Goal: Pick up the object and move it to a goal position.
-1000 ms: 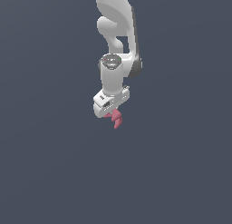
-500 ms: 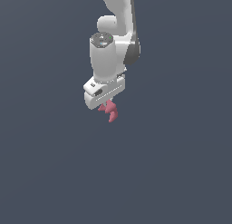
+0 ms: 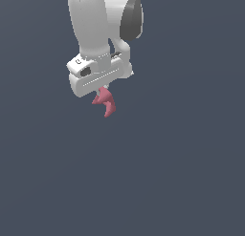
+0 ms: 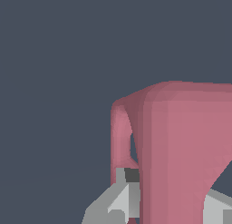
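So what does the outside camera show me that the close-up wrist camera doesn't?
Only the exterior view shows the white arm reaching down from the top of the picture and the whole gripper, with the pinkish-red object hanging small beneath it, its prongs pointing down. Only the wrist view shows the close detail: the object fills much of the picture, a thin curved prong at its side, with grey fingertips on either side of it. Both share the same pink object held in the gripper, against a plain dark grey-blue background.

object (image 3: 105,101): matte pinkish-red | gripper (image 3: 101,89): white | backdrop: slate grey
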You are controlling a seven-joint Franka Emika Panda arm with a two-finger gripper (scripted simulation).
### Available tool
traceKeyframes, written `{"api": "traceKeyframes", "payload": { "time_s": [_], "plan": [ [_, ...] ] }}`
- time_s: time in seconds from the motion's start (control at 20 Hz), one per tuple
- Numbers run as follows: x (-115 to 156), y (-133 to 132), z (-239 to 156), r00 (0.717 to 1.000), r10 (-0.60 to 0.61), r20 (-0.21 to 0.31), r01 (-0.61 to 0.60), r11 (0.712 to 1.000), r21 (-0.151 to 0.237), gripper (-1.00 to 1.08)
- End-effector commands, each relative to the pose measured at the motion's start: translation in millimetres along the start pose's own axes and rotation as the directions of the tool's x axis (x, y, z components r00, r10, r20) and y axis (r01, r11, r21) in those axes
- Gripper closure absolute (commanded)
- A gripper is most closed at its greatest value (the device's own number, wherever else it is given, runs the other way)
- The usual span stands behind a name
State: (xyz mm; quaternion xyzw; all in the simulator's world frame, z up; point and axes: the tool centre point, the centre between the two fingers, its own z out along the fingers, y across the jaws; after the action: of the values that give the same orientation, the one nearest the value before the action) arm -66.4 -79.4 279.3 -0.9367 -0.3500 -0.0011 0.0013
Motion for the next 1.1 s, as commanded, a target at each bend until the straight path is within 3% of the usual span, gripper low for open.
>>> {"api": "traceKeyframes", "payload": {
  "time_s": [0.0,0.6,1.05],
  "plan": [
    [-5.8,7.8,-26.0,1.000,0.000,0.000,0.000,1.000,0.001,1.08],
    [-28.6,47.0,-140.1,1.000,0.001,0.002,-0.001,1.000,-0.001,1.08],
    [-36.3,64.2,-185.4,1.000,0.001,0.003,-0.001,1.000,-0.002,1.08]
  ]
}}
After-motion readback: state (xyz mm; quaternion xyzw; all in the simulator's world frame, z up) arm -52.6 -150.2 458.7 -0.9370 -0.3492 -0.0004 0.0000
